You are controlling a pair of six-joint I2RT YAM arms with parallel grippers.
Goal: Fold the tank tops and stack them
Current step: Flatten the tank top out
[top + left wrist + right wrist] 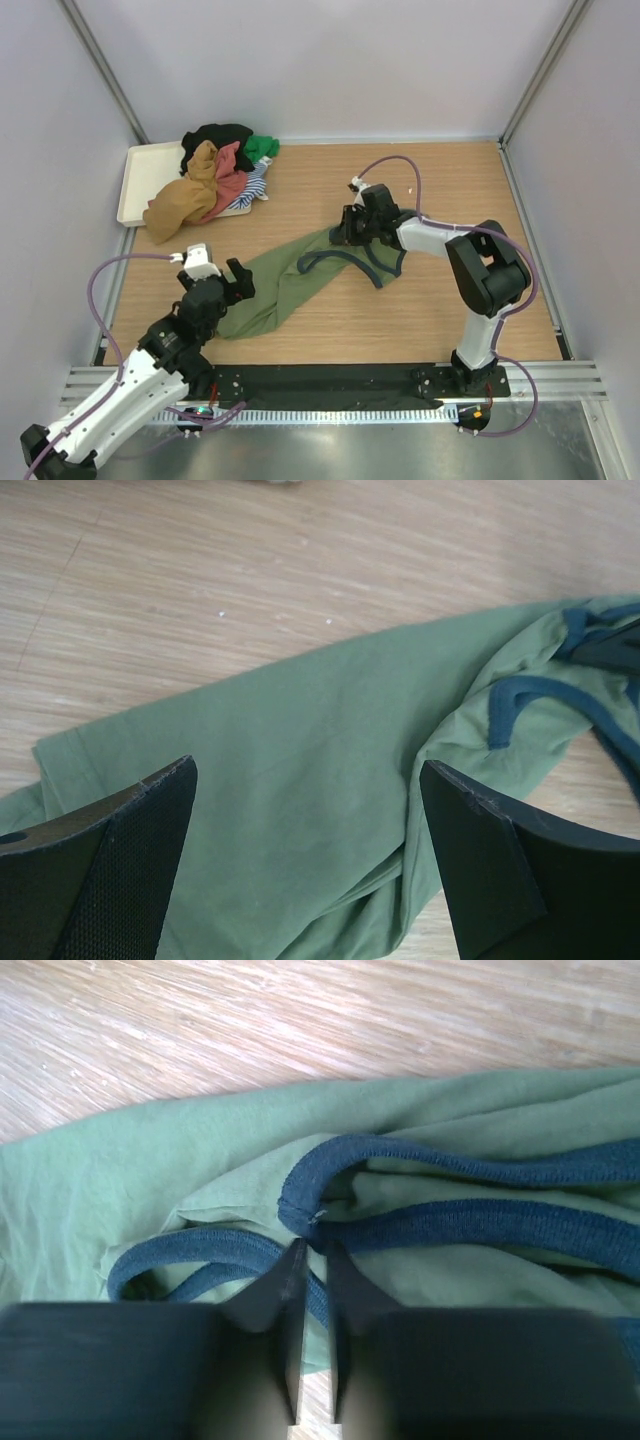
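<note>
Between my two pincers the olive green tank top (pixel 290 275) is lying on the wooden table (pixel 430 170), pulled out into a long, twisted strip. Its strap end is sitting under the right pincer (pixel 313 1250) and its hem end is spreading below the left pincer (pixel 307 770).

The right pincer is pinching the navy trim (pixel 420 1155) where a strap loop is bending just in front of its tips. Its fingers are pressed nearly together, with only a thin slit between them. I am judging that this grip is there to anchor the strap end, so the twisted cloth can be pulled flat before folding.

The left pincer is standing wide open and holding nothing. It is hovering over the plain green part, with cloth showing between its two pads, probably ready to take the hem.

Beyond the left pincer, on the far side, the other tank tops (pixel 215 170) are waiting in a heap, partly on the cream tray (pixel 135 185).

I am not seeing any chest print. The right fingers are covering the cloth beneath them, so I cannot tell how many layers they are catching. The heap is too tangled to count.
</note>
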